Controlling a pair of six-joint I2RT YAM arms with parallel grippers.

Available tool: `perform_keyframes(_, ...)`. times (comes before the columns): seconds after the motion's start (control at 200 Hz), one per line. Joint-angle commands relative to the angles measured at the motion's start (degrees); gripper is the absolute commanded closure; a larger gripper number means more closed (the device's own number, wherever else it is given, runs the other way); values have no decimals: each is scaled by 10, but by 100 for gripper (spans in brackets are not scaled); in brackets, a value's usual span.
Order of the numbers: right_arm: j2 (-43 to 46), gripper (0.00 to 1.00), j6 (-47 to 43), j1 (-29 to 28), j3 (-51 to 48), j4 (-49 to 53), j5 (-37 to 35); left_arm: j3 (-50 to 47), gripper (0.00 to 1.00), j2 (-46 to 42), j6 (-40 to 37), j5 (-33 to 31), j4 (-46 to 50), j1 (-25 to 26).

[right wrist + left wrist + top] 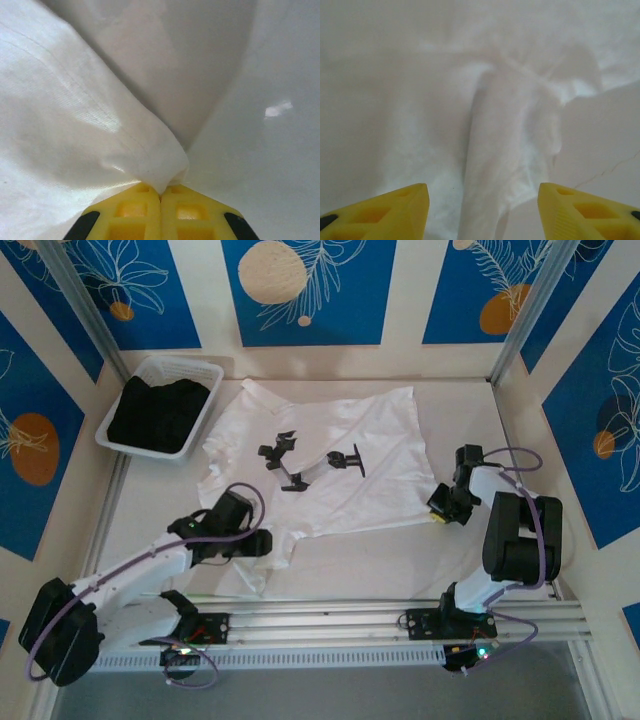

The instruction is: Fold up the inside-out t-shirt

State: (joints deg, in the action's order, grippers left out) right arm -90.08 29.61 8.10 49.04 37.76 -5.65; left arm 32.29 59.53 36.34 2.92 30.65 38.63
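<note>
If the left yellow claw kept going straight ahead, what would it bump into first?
Probably the white t-shirt: a raised fold of it lies straight ahead of the left gripper, between its open jaws. How near is hard to tell.

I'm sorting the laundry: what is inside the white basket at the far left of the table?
A crumpled black garment fills the white basket. It covers the basket's floor, so anything lying beneath it cannot be seen.
</note>
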Motion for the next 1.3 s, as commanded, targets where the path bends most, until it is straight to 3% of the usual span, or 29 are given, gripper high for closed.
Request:
perform_keyframes(0.0, 24, 97, -11, -16, 11, -13, -1, -10, 42, -18, 43, -18, 81, 39)
perform_keyframes(0.25, 32, 98, -19, -21, 9, -23, 6, -20, 41, -40, 88, -9, 90, 154)
perform_keyframes(0.4, 37, 98, -21, -21, 9, -26, 16, -26, 43, 8, 67, -32, 64, 171)
perform_keyframes(0.695, 53, 99, -22, -21, 0, -27, 16, -34, 63, 87, 40, -61, 15, 187)
perform_keyframes(0.86, 56, 99, -24, -20, 4, -26, 16, -42, 79, 100, 44, -81, 23, 193)
perform_keyframes(1.075, 70, 99, -25, -21, 13, -23, 20, -52, 100, 32, 64, -112, 50, 193)
perform_keyframes(1.295, 128, 99, -31, -22, 32, -26, 52, 6, 100, -108, 51, -214, 115, 180)
